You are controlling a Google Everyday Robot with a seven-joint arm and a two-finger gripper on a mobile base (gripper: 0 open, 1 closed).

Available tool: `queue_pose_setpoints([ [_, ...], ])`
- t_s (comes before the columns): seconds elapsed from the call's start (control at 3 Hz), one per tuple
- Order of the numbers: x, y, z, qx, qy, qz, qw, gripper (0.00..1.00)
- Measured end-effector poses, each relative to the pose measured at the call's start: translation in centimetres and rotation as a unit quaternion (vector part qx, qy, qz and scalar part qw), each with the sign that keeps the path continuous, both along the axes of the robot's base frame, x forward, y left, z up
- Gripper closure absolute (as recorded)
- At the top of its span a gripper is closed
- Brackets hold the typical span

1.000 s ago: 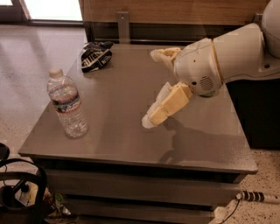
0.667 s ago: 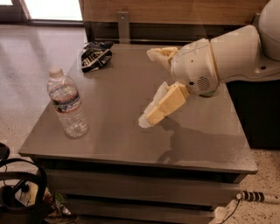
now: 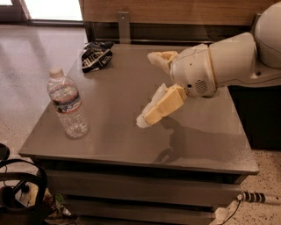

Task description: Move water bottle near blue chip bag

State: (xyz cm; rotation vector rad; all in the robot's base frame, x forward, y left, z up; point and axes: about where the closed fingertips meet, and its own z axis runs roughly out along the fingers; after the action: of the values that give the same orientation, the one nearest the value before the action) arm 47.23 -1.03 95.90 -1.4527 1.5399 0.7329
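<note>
Gripper (image 3: 146, 89), seen from my remote station: it hangs above the middle of the table (image 3: 118, 147), its two cream fingers (image 3: 164, 103) spread wide and holding nothing. One finger points left on the far side. The other slants down toward the near left, its tip well above the tabletop. I see the white arm (image 3: 230, 59) reaching in from the right edge. Left of the gripper and well apart from it, the water bottle (image 3: 68, 105) stands upright by the table's near-left corner, white cap on. Beyond it, the blue chip bag (image 3: 95, 55) lies crumpled on the far-left part of the table, well apart from the bottle. A wooden wall (image 3: 175, 11) runs behind the table, and a cable (image 3: 257, 197) lies on the speckled floor (image 3: 26, 66) at the near right.
</note>
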Motion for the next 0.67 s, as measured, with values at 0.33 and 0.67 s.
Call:
queue_pose_setpoints([
  [0.33,1.2,2.0,-1.1,0.035,0.006,-0.001,0.9994,0.00],
  [0.67,2.1,4.6,-1.6,0.065,0.001,0.010,0.9978,0.00],
])
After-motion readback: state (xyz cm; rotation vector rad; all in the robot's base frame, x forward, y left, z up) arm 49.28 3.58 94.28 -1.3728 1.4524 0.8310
